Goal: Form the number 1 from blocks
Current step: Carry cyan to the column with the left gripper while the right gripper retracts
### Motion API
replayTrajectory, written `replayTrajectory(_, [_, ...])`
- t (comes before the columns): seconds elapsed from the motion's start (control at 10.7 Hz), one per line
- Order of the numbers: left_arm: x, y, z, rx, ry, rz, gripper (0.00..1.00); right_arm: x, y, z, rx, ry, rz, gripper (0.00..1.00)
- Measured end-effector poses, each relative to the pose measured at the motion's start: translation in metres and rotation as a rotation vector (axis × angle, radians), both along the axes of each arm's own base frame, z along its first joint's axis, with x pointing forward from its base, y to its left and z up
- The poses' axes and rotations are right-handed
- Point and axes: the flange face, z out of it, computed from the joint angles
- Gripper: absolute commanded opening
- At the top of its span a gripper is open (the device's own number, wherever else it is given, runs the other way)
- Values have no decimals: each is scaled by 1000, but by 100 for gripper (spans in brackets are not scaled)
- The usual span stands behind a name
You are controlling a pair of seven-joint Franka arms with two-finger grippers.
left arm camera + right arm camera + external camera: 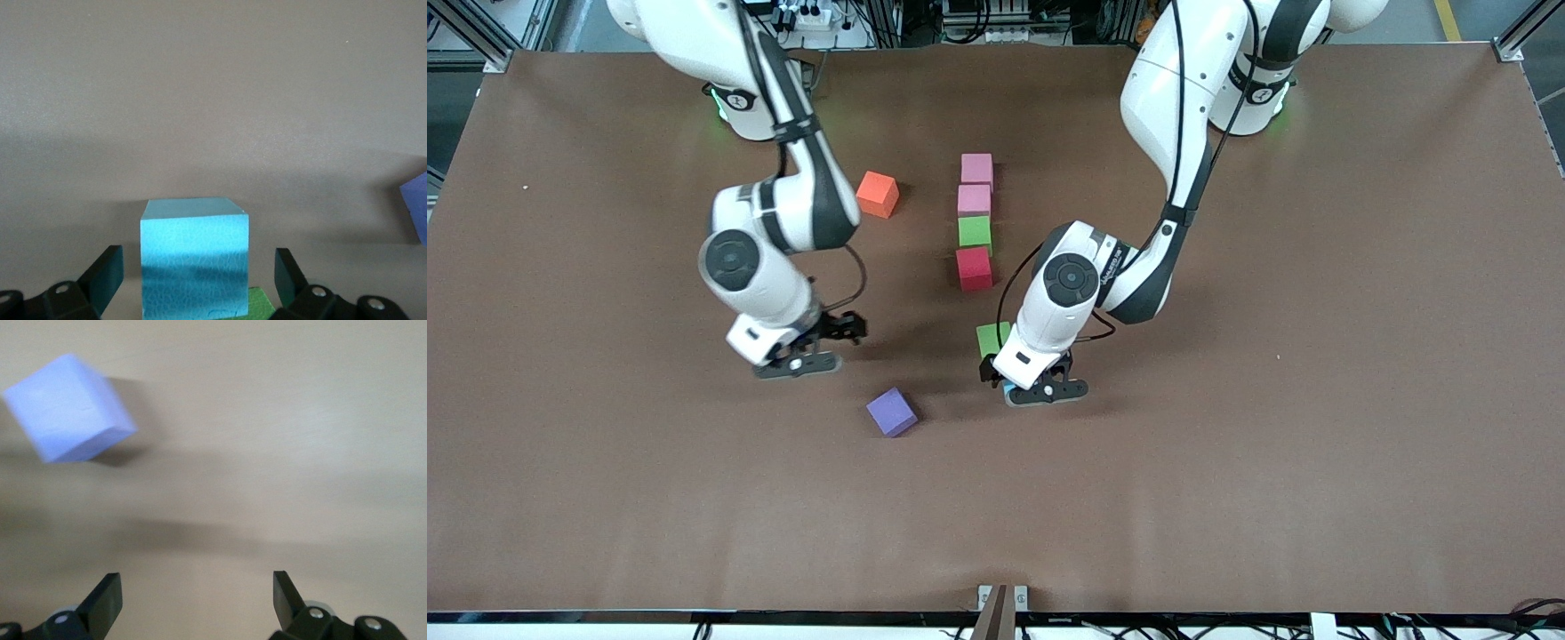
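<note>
Brown matting is covering the desk (1316, 356), and four blocks are lying in a line on it: a pink block (977, 169), a second pink block (974, 200), a green block (975, 232) and a red block (974, 268), running toward the front camera, with a gap before the second green block (991, 338). The blue block (194, 257) is sitting between the spread fingers (107, 277) of the left gripper (1040, 387), low over the desk just beside that green block; nothing is pinching it. The right gripper (818, 347) is hovering, spread and empty, near the purple block (891, 412). An orange block (878, 194) is lying apart, toward the right arm's end. By my judgement the stroke is half built, and the next move is calling for closing on the blue block.
</note>
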Motion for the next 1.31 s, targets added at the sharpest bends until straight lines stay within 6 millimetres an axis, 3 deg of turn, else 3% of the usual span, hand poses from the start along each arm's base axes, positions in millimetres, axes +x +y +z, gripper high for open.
replayTrajectory(0.19, [-2, -2, -5, 6, 4, -4, 27, 14, -77, 5, -8, 30, -45, 100])
replayTrajectory(0.28, [-3, -2, -7, 7, 5, -5, 0, 17, -105, 9, -10, 42, -78, 100])
replayTrajectory(0.47, [-1, -2, -5, 7, 0, -4, 0, 21, -136, 26, -12, 54, -123, 100])
replayTrajectory(0.75, [13, 10, 10, 16, -35, -25, 0, 28, -152, 64, 24, 21, -124, 100])
replayTrajectory(1.12, [36, 66, 65, 63, 81, -108, 0, 18, -187, 123, 73, -9, -71, 100])
replayTrajectory(1.31, [27, 70, 101, 61, 142, -126, 0, 4, -182, 158, 45, -7, -28, 100])
